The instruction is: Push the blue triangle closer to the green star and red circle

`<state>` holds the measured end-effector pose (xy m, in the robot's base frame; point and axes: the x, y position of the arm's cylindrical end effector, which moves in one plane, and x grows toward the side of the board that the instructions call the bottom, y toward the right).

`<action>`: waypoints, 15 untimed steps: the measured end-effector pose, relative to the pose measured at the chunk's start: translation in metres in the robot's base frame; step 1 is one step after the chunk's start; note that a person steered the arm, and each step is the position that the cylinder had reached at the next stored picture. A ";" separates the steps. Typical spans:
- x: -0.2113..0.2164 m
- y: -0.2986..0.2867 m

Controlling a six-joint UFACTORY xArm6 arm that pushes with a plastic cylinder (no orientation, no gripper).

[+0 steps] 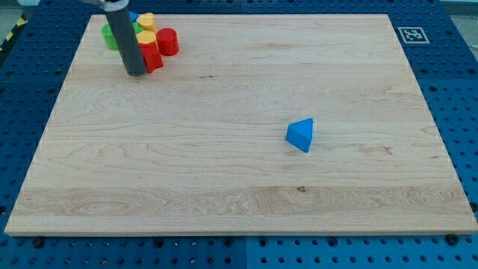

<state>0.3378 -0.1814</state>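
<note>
The blue triangle (300,135) lies alone on the wooden board (239,187), right of centre. The red circle (168,41) sits in a tight cluster of blocks at the view's top left. A green block (110,36) in that cluster is partly hidden by the rod, so I cannot make out its shape. My tip (137,73) rests on the board at the cluster's lower left edge, right next to a red block (152,59). It is far to the left of and above the blue triangle.
The cluster also holds two yellow blocks (146,21) (147,36) and a sliver of blue block (133,15) behind the rod. A black-and-white marker tag (411,34) is at the board's top right corner. Blue perforated table surrounds the board.
</note>
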 end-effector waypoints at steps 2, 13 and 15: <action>0.108 0.073; 0.116 0.077; 0.097 0.017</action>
<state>0.4345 -0.1641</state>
